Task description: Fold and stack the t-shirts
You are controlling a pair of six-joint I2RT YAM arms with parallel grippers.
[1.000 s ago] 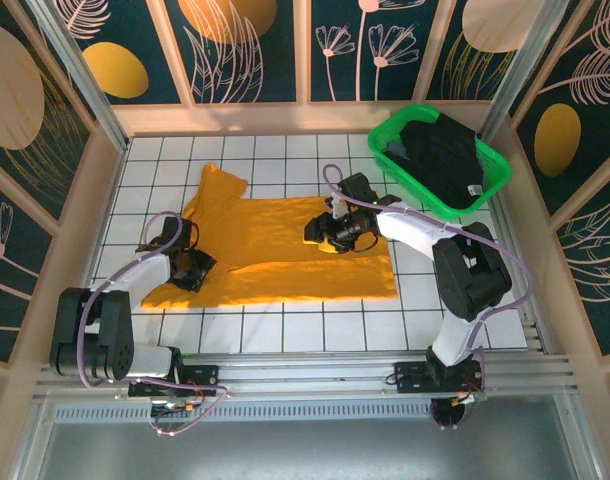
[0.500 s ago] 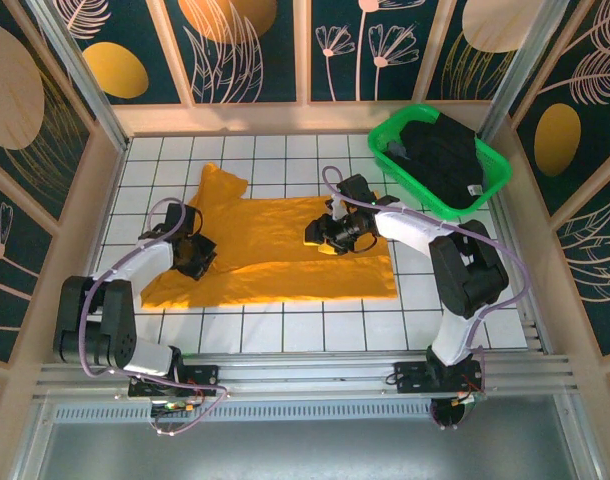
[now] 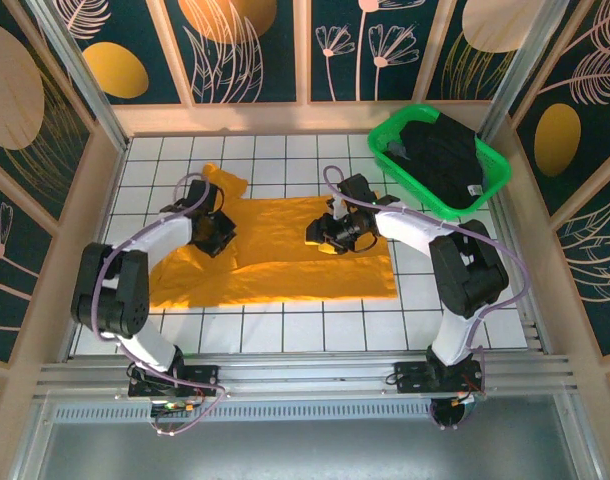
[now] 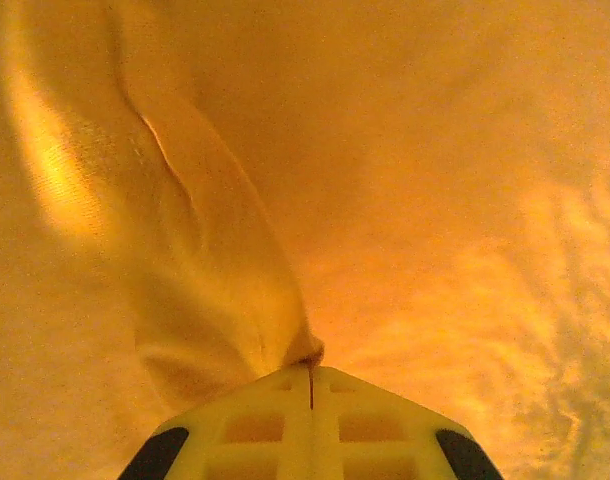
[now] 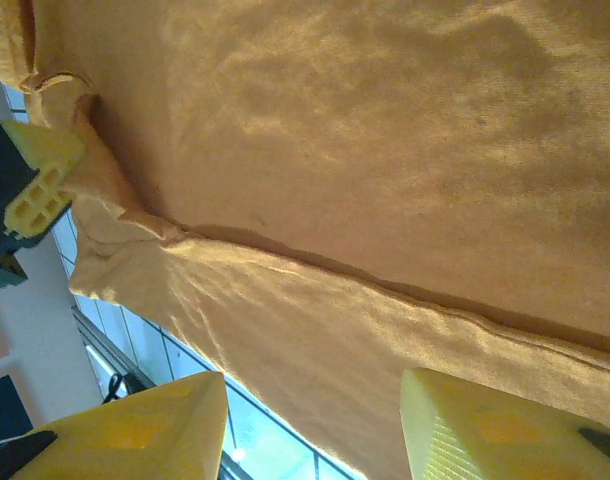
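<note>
On the left part of the white tiled tabletop (image 3: 285, 325), the left gripper (image 3: 213, 232) sits low on the orange-yellow t-shirt (image 3: 285, 265), near the sleeve that points to the far left corner. In the left wrist view its jaws are pressed together, with a small ridge of orange cloth pinched between the tips. A long crease runs away from this pinch. I judge that this grip is meant to carry the left side of the shirt over toward the middle for a fold. The shirt itself lies spread out in the middle of the tabletop, between the two arms.

The right gripper (image 3: 327, 232) is over the right part of the shirt. In the right wrist view its jaws stand wide apart and hold nothing. The cloth lies beyond them, and a seam or folded edge runs across it. Probably this arm is placed to steady or take that edge, but I cannot tell if it touches the cloth.

At the far right, the black t-shirt (image 3: 440, 150) lies crumpled in the green basket (image 3: 385, 135), probably waiting its turn. Its shape is hard to read, though a small white tag (image 3: 475, 188) shows. The collar of the orange shirt I cannot find.
</note>
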